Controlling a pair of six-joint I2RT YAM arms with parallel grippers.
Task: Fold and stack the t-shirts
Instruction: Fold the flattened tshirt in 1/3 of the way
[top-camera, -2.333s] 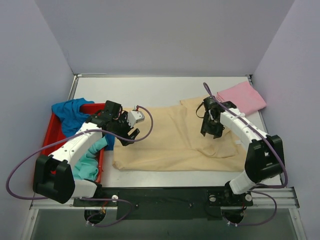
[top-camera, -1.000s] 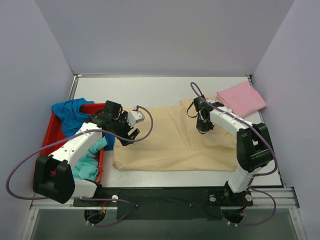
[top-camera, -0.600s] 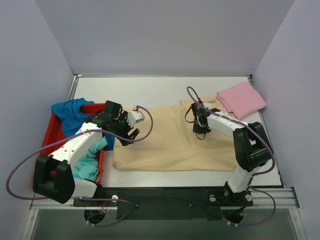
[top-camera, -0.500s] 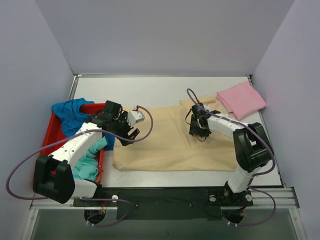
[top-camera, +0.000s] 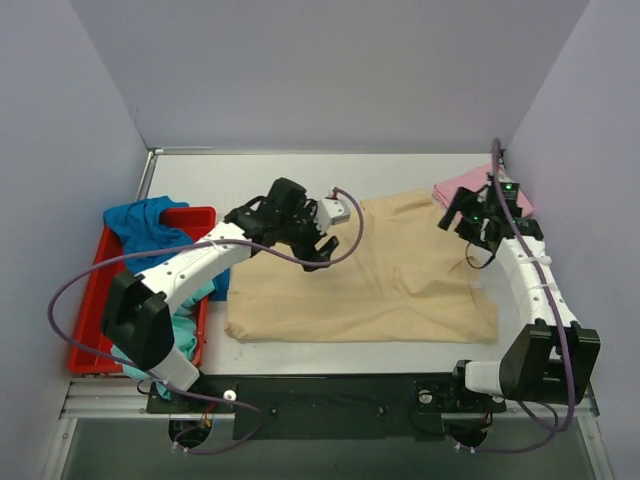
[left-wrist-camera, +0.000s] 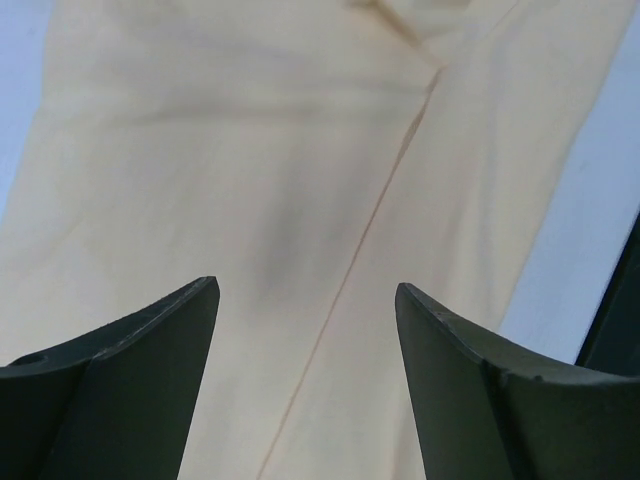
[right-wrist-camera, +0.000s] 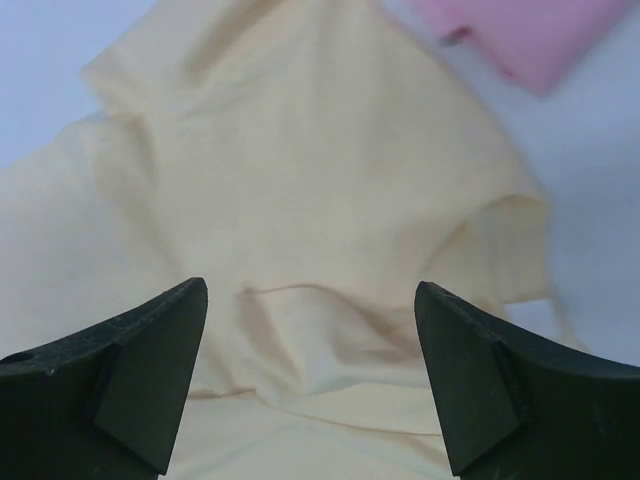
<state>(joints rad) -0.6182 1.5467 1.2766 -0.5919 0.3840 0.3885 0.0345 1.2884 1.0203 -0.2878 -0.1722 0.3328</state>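
The pale beige t-shirt (top-camera: 370, 285) lies spread on the table's middle, with wrinkles near its right sleeve (right-wrist-camera: 300, 180). My left gripper (top-camera: 316, 248) hovers open and empty over its back left part (left-wrist-camera: 250, 150); a seam runs between the jaws. My right gripper (top-camera: 466, 224) is open and empty above the shirt's back right part. The folded pink t-shirt (top-camera: 462, 186) lies at the back right, partly hidden by the right arm, and shows in the right wrist view (right-wrist-camera: 530, 30). The bright blue t-shirt (top-camera: 140, 220) and the light teal t-shirt (top-camera: 185, 322) lie in the tray.
The red plastic tray (top-camera: 95, 290) stands at the left edge. White table surface (top-camera: 250, 175) shows behind the beige shirt and beside it (left-wrist-camera: 590, 200). Grey walls close in the back and both sides.
My left arm has reached right over the beige shirt's back left. My right arm has swung back from the shirt's middle toward the pink shirt. The beige shirt's right side lies spread further right.
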